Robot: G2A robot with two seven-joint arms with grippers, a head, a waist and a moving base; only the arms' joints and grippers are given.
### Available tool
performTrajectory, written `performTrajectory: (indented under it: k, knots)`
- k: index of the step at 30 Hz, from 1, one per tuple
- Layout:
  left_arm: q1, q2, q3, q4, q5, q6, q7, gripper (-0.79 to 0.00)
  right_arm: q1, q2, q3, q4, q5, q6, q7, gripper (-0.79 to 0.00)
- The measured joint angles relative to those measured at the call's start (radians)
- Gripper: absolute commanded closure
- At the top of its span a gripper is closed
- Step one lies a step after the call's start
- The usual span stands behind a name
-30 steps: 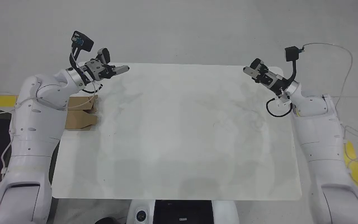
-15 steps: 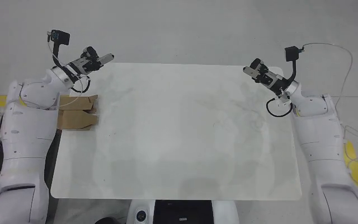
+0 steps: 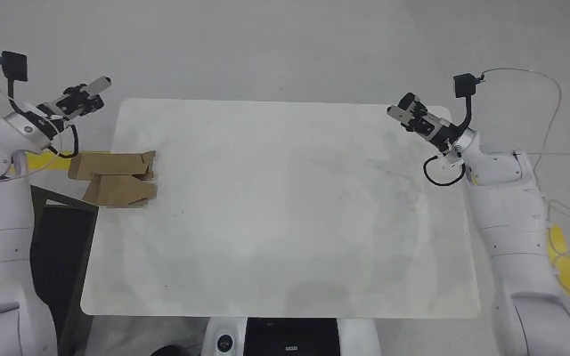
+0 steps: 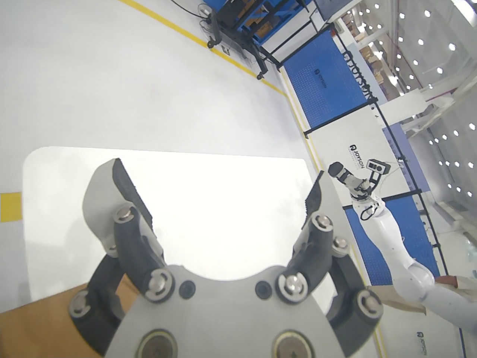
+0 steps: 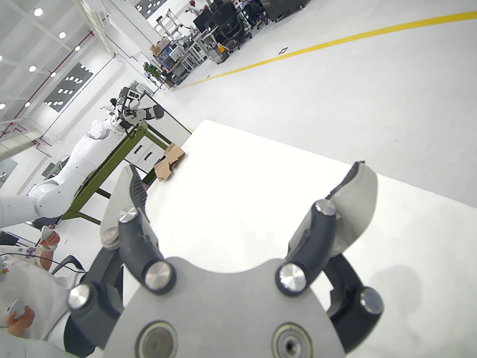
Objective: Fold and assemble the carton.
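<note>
The white counter spreads smooth and matte before me, its corners rounded. At its left edge the carton lies flat: brown cardboard with notched flaps, partly overhanging toward a dark panel beside the counter. Farther off, my left hand hangs past the far left corner, well apart from the carton, its ribbed black fingers spread wide. It has swung outward since a second ago, uncovering the carton's outer half. My right hand stays over the far right edge, fingers likewise apart.
</note>
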Motion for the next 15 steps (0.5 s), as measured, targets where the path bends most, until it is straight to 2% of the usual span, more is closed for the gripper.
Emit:
performTrajectory:
  k: [8, 15]
  knots:
    - [0.044, 0.042, -0.114, 0.018, 0.073, 0.026, 0.001, -0.785, 0.0, 0.0, 0.0, 0.0, 0.0, 0.0, 0.0, -0.785]
    - [0.084, 0.069, -0.181, 0.094, 0.168, 0.039, 0.107, -0.785, 0.0, 0.0, 0.0, 0.0, 0.0, 0.0, 0.0, -0.785]
